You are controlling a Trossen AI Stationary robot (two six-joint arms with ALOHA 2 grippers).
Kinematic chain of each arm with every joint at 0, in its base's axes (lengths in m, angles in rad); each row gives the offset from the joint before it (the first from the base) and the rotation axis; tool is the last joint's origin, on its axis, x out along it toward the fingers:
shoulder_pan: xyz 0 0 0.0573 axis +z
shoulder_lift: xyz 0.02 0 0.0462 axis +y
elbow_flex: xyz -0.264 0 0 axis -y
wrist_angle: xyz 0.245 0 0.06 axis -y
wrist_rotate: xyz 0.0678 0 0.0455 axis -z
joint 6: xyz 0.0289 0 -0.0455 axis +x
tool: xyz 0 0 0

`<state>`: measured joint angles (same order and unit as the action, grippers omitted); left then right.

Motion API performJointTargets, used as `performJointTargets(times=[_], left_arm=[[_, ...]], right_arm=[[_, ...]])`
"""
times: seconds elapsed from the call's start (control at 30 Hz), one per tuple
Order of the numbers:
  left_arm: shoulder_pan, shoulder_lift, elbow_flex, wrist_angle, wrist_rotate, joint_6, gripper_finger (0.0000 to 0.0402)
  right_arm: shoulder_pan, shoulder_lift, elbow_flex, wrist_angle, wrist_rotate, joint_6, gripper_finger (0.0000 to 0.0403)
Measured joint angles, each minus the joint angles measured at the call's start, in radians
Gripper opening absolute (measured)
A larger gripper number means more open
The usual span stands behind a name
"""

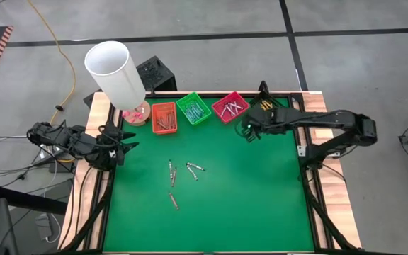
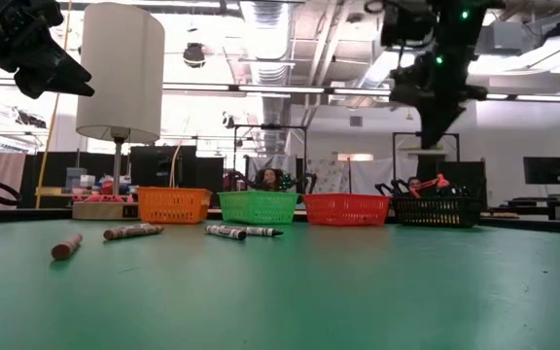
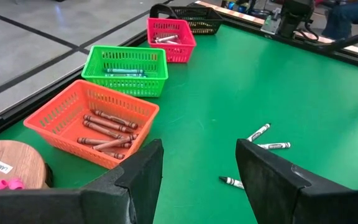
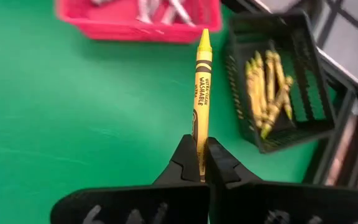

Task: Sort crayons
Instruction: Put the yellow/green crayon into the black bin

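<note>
The crayons are split between four small plastic mesh trays in a row at the top of the high view and a loose scatter of thin paper-wrapped crayons (image 1: 173, 173) lying on the green table mat (image 1: 246, 205) left of the frame's centre. From left to right the row runs: the square orange tray (image 1: 163, 117) with brownish crayons, the square green tray (image 1: 193, 108) with blue-green ones, the square pink-red tray (image 1: 230, 106) with pale ones, and the black tray (image 4: 278, 81) with yellow ones. The right gripper (image 4: 199, 163) hangs in the upper right of the high view, just beside the pink-red tray and the black tray, its fingers pinched tight on the lower end of one yellow wax crayon (image 4: 201, 93), which points out ahead of them. The left gripper (image 3: 197, 165) waits at the left edge of the mat, fingers part open and holding nothing. A tall white cylindrical lamp shade (image 1: 114, 71) on a round wooden base (image 3: 11, 165) stands at the upper left, beside the orange tray
</note>
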<state>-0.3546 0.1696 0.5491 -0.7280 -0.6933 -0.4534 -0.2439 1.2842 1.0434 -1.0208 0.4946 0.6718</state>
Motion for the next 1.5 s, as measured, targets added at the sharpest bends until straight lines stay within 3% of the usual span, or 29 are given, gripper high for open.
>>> performJointTargets(times=[0.4, 0.67, 0.87, 1.27, 1.5], left_arm=[[0.000, 0.000, 0.000, 0.000, 0.000, 0.000, 0.0192], [0.000, 0.000, 0.000, 0.000, 0.000, 0.000, 0.0192], [0.000, 0.000, 0.000, 0.000, 0.000, 0.000, 0.0192], [0.000, 0.000, 0.000, 0.000, 0.000, 0.000, 0.0192], [0.000, 0.000, 0.000, 0.000, 0.000, 0.000, 0.0192]], right_arm=[[-0.302, -0.002, -0.051, 0.089, -0.060, -0.188, 0.0000], [-0.435, -0.002, -0.051, 0.094, -0.075, -0.255, 0.0000], [-0.479, -0.002, -0.070, 0.157, -0.080, -0.262, 0.0000], [-0.506, -0.001, -0.259, 0.414, -0.104, -0.262, 0.0001], [-0.526, 0.018, -0.283, 0.454, -0.098, -0.262, 0.0031]])
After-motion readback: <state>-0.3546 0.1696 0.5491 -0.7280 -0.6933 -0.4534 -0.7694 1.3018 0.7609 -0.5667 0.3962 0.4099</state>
